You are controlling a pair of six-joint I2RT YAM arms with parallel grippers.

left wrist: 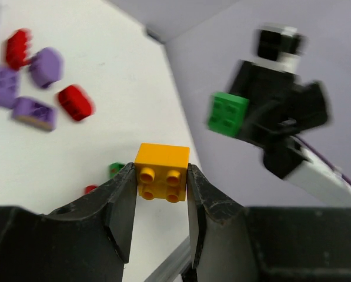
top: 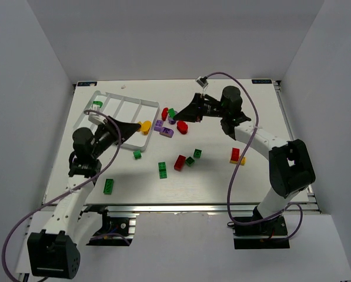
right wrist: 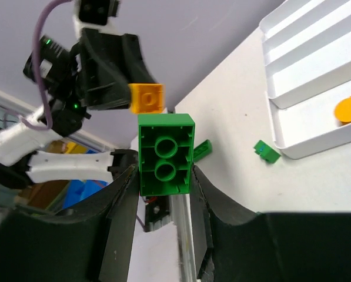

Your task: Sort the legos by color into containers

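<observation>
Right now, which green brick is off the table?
The green brick clamped in the right hand, held up in the air; the other green ones lie loose, not gripped.

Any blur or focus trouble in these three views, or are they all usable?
Left wrist: the held yellow brick is sharp, but the loose bricks and the right arm behind it are smeared. Right wrist: green brick and tray crisp. Top view: sharp, evenly lit, soft shadows only.
</observation>
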